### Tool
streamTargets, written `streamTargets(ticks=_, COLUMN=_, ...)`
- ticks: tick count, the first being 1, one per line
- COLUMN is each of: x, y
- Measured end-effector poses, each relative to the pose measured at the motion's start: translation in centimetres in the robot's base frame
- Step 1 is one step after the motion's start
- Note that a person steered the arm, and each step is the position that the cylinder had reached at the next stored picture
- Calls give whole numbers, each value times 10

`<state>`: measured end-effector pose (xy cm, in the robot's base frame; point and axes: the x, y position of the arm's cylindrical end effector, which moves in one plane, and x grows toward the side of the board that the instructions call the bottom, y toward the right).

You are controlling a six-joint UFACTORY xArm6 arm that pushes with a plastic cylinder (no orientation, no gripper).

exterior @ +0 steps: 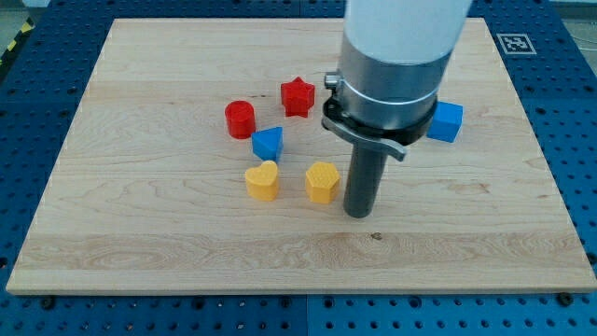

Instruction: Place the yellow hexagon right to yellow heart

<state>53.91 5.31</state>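
Note:
The yellow hexagon (322,182) sits on the wooden board (140,233) just to the view's right of the yellow heart (262,180), with a small gap between them. My tip (359,213) rests on the board to the right of the hexagon and slightly lower in the view, close to it; I cannot tell whether they touch.
A red cylinder (240,119), a blue triangular block (269,143) and a red star (298,96) lie above the heart. A blue cube (446,121) shows at the right, partly behind the arm. The arm hides the green blocks.

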Motion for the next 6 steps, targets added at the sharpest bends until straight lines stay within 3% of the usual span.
streamTargets(ticks=1, x=0, y=-25)
streamTargets(ticks=3, x=8, y=-10)
streamTargets(ticks=4, x=45, y=-10)
streamTargets(ticks=5, x=63, y=-71)
streamTargets(ticks=6, x=46, y=-163)
